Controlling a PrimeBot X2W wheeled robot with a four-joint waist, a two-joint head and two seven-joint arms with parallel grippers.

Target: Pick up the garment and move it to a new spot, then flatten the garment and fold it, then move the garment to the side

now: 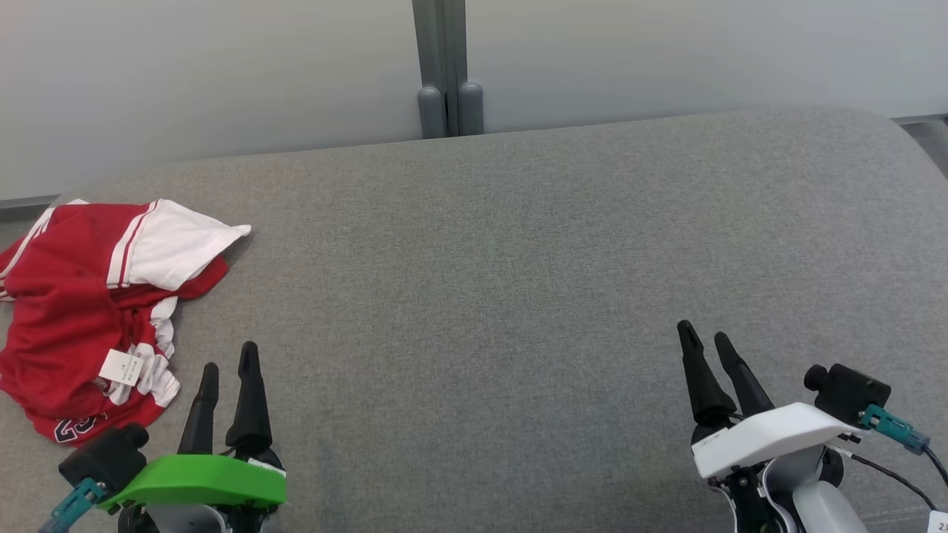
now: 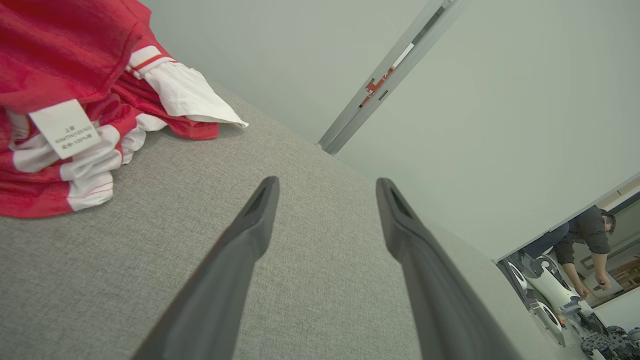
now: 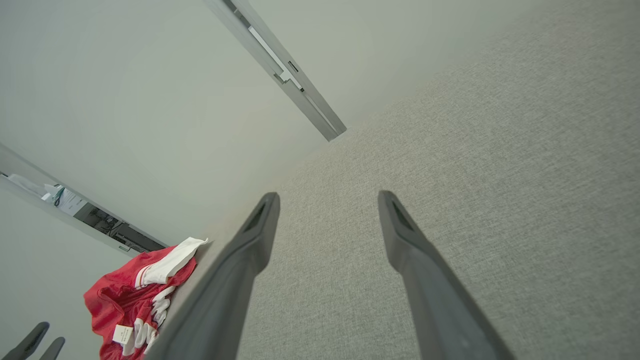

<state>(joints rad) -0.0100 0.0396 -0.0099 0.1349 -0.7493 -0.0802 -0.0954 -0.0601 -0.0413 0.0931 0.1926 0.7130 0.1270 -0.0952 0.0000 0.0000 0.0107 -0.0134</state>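
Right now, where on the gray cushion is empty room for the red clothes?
The whole middle of the gray cushion is bare, from the left claw across to the right claw and back to the wall post. Beyond the right claw is bare too. The left edge is crowded: the red garment lies crumpled there.

Grey woven surface (image 1: 518,296) with rounded far corners, under soft, even light. Behind it, pale wall panels (image 1: 222,74) meet at an upright grey post (image 1: 443,44), which ends in two rounded caps (image 1: 450,109) at the surface's far edge. Left wrist view: a gap (image 2: 620,210) past the wall's end opens on a further room, where a person (image 2: 585,235) in dark clothes bends over a white machine (image 2: 547,285). Right wrist view: a narrow opening (image 3: 100,225) in the wall, with dark clutter inside.
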